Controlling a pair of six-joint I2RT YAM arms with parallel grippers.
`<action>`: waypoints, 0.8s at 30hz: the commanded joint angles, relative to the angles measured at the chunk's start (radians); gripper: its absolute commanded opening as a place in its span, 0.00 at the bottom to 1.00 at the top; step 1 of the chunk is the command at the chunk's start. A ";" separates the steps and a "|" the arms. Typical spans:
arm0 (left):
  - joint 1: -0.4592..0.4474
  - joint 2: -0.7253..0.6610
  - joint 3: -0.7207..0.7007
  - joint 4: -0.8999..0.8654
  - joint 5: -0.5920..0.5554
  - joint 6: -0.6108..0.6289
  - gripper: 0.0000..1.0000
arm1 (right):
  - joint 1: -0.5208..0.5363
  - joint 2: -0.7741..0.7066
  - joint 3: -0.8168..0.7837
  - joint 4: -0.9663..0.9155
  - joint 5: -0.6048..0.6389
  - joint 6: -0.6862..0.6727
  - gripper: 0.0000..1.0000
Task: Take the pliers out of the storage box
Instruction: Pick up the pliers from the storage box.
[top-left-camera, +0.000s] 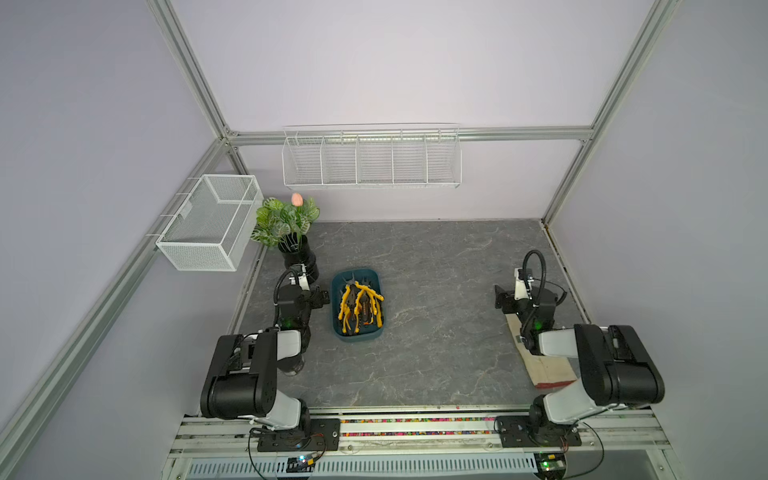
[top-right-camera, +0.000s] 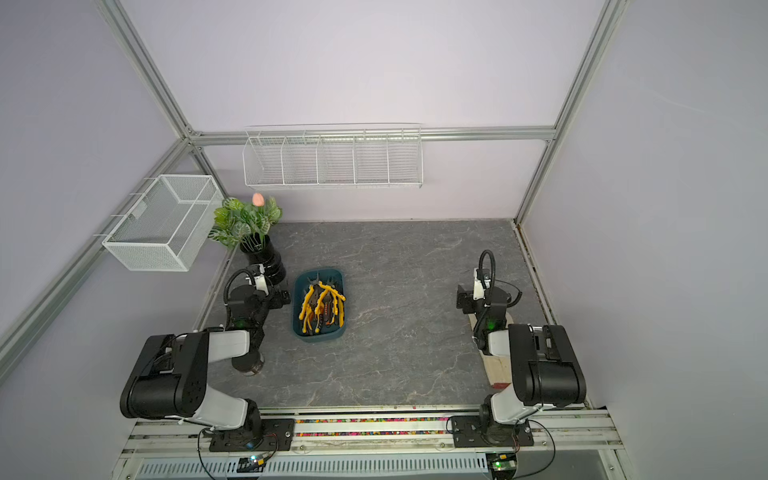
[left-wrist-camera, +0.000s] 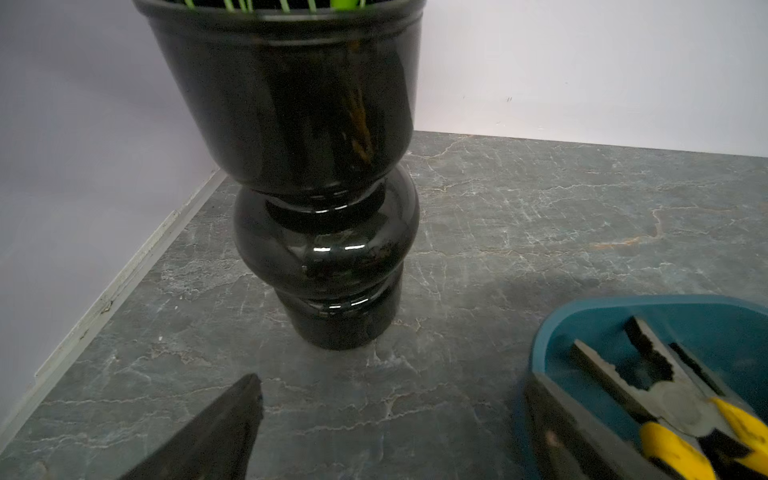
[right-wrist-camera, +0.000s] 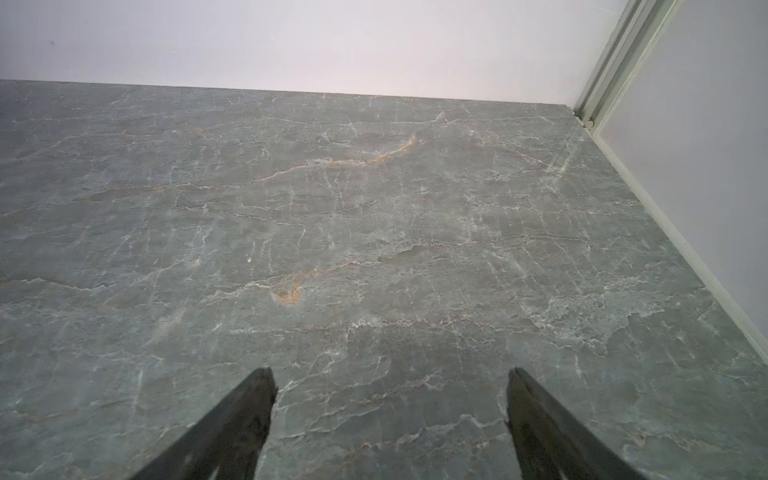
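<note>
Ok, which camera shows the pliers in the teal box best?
Both top views: the whole pile of pliers shows inside the storage box. The left wrist view catches only tips and yellow handles at one box corner; the right wrist view shows only table.

Overhead pair; wrist views (low, forward)
</note>
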 joint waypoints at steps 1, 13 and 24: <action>0.000 -0.003 0.008 0.002 0.006 0.004 0.99 | 0.006 -0.017 0.006 -0.001 0.010 -0.011 0.89; -0.001 -0.004 0.008 0.002 0.007 0.005 0.99 | 0.001 -0.013 0.015 -0.009 0.038 0.005 0.89; 0.000 -0.012 0.002 0.014 0.019 0.016 0.99 | 0.003 -0.024 0.012 -0.005 0.038 0.000 0.89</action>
